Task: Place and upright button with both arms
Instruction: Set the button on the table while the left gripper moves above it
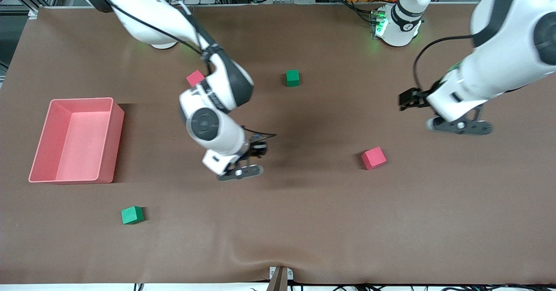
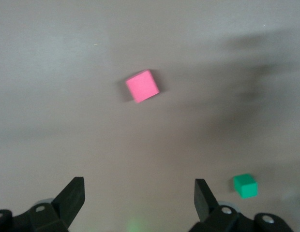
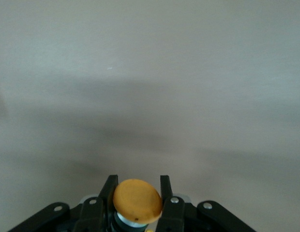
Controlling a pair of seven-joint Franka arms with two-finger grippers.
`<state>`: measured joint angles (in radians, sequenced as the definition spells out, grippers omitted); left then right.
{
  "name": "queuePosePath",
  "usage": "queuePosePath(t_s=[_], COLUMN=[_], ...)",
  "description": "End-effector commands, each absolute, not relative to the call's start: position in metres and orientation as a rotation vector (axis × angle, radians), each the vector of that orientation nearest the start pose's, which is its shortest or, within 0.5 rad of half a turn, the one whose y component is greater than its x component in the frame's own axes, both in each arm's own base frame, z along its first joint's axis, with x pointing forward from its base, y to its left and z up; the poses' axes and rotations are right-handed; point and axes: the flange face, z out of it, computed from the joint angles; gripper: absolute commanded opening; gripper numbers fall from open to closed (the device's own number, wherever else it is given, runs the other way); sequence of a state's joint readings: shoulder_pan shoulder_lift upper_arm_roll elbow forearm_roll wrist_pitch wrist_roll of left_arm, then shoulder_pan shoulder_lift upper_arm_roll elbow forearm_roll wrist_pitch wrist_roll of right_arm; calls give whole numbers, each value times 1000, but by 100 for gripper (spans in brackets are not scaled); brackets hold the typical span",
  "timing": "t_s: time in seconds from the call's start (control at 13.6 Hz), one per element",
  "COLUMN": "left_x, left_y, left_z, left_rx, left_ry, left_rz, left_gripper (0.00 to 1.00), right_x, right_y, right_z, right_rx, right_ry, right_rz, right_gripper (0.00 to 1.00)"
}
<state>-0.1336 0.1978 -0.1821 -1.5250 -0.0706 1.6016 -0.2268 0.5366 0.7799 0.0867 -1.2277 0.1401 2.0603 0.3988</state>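
Observation:
The button [image 3: 137,202] shows in the right wrist view as a round orange cap over a pale collar, pinched between the two black fingers [image 3: 109,189]. My right gripper [image 3: 138,187] is shut on it above bare brown table. From the front, the right gripper [image 1: 241,170] hangs over the middle of the table and hides the button. My left gripper [image 1: 460,127] hovers over the left arm's end of the table, open. In its wrist view the left gripper [image 2: 139,187] has nothing between its fingertips [image 2: 75,189].
A pink bin [image 1: 114,143] stands at the right arm's end. Red cubes [image 1: 373,157] [image 1: 195,77] and green cubes [image 1: 292,77] [image 1: 132,215] lie scattered. The left wrist view shows a red cube [image 2: 142,86] and a green cube [image 2: 245,185].

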Motion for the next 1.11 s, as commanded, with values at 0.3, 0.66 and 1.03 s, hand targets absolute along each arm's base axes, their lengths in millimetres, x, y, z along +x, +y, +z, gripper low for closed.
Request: queuePosePath(t_s=[0.3, 0.66, 1.03], left_x=[605, 606, 604], left_y=[-237, -246, -247], left_z=[437, 385, 362], left_rx=[-3225, -3212, -3168], left_ry=[63, 28, -96], left_rz=[384, 540, 610], left_gripper=[100, 100, 100], right_x=[593, 565, 567], right_y=[506, 530, 530], right_z=[234, 199, 199], right_rx=[-2969, -3016, -3032], right_ry=[-159, -154, -132], right_rz=[9, 16, -27], right_gripper=[0, 0, 100])
